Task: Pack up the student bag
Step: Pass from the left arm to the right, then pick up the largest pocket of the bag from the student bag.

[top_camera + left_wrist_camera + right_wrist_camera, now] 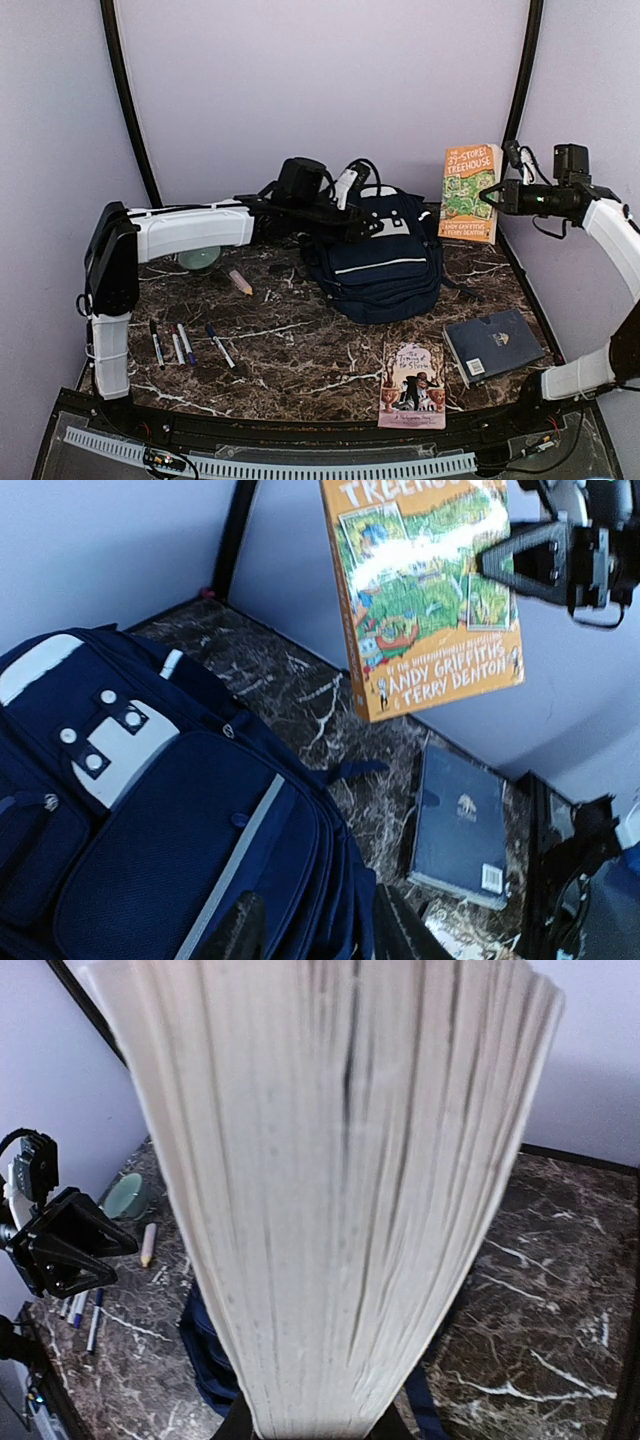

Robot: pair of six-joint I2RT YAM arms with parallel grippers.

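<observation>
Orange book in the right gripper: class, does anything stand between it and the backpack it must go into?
Nothing lies in the air between the orange book, held up by the right gripper, and the backpack to its left. However, the left gripper hangs over the backpack's top, and no open zip shows.

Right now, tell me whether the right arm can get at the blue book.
Probably not yet. The blue book lies uncovered near the base of the right arm, but its fingers are shut on the orange book, held aloft. That must go down first.
</observation>
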